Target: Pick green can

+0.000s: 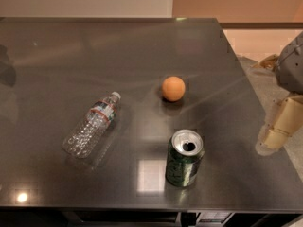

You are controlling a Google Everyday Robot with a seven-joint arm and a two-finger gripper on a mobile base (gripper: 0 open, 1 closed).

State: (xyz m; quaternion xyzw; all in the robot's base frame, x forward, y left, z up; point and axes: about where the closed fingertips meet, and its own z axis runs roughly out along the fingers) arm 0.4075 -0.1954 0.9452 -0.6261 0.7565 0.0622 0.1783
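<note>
On the dark table [85, 51], the green can [184, 159] stood upright near the front edge. Our gripper [280, 126] hung apparently beyond the right edge, with the can leftward in view. The gripper was open.

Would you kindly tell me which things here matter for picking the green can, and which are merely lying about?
For the job:
green can, standing upright
tool, at the view's right edge, apart from the can

Lying about:
clear plastic water bottle, on its side
orange ball
</note>
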